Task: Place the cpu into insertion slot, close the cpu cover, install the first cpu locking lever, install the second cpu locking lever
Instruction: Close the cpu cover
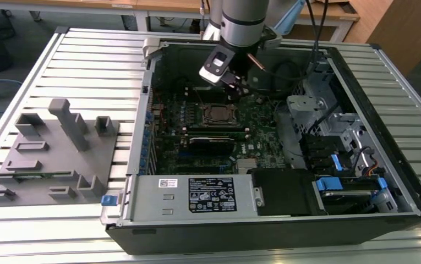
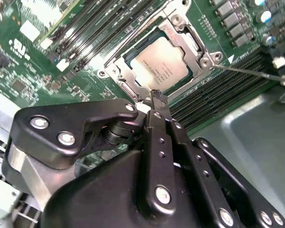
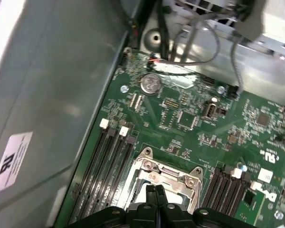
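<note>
Second wrist view: my gripper (image 2: 157, 98) hovered, fingers pressed together (holding nothing), beside the cpu cover (image 2: 192, 47); the cpu (image 2: 159, 71) sat inside its window.

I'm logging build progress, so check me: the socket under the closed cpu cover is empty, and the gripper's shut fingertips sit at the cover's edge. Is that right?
One part is wrong: it is not empty. The second wrist view shows the cpu seated inside, framed by the closed cpu cover. The rest stands: the gripper, fingers shut, sits at the cover's edge.
</note>
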